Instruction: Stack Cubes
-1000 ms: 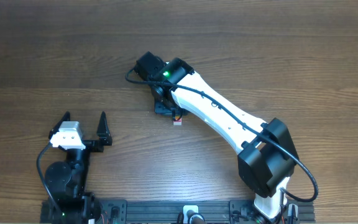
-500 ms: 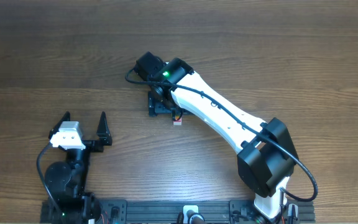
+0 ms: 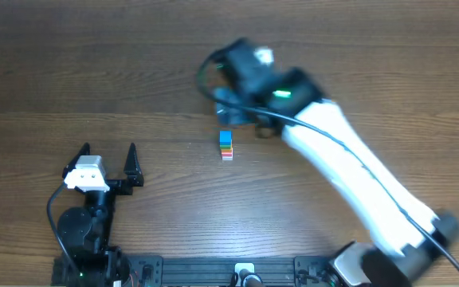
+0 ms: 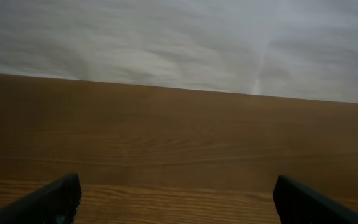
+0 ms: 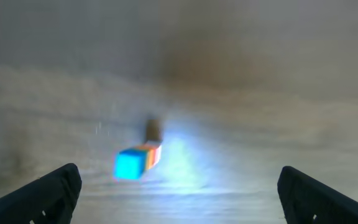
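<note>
The cube stack (image 3: 225, 146) stands upright at the middle of the surface (image 3: 94, 64), long axis vertical, blue cube (image 5: 130, 165) topmost. The right pincer (image 5: 179, 196) hangs above it, released; the left pincer (image 3: 107, 153) is released, well apart

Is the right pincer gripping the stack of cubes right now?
No, the cube stack stands free on the table, and the right pincer is open, apart from it.

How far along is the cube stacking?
Looks done: the cube stack stands on the table, blue cube on top. In hand: nothing; the right gripper and left gripper are both open, apart from it. Left: likely nothing; every cube I see is in the stack.
</note>
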Motion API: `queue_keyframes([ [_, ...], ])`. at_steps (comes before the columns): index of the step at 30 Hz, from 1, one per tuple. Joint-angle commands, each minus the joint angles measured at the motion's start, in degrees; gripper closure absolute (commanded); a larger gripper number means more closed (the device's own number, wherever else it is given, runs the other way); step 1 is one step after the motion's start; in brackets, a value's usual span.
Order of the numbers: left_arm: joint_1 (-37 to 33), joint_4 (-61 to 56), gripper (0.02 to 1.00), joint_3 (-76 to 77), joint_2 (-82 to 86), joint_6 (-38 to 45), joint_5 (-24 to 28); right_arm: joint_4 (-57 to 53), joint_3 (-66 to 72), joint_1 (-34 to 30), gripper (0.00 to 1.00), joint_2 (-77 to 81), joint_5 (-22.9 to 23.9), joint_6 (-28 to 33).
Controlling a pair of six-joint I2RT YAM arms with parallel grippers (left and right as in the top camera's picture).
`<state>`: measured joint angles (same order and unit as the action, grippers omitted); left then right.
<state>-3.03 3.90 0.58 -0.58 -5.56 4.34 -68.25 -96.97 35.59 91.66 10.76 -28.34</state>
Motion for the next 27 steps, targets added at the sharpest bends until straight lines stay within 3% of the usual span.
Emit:
queue_keyframes([
  [1, -0.3, 0.2, 0.020, -0.2, 0.4, 0.7, 0.6, 0.4, 1.9, -8.0, 0.007, -12.1, 5.4, 11.0],
  [4, -0.3, 0.2, 0.018, -0.2, 0.4, 0.7, 0.6, 3.7, 11.2, -13.4, 0.009, -22.9, 6.4, 13.6],
  [11, -0.3, 0.2, 0.018, -0.2, 0.4, 0.7, 0.6, 12.6, 35.4, -25.0, 0.007, -49.0, 3.3, 19.6],
  [15, -0.3, 0.2, 0.018, -0.2, 0.4, 0.7, 0.6, 20.3, 46.1, -30.5, 0.007, -63.8, -3.1, 22.3],
  [20, -0.3, 0.2, 0.018, -0.2, 0.4, 0.7, 0.6, 30.9, 59.3, -34.3, 0.007, -80.6, -11.9, 23.5],
  [27, -0.3, 0.2, 0.018, -0.2, 0.4, 0.7, 0.6, 32.9, 70.4, -34.5, 0.009, -91.4, -13.4, 26.7],
])
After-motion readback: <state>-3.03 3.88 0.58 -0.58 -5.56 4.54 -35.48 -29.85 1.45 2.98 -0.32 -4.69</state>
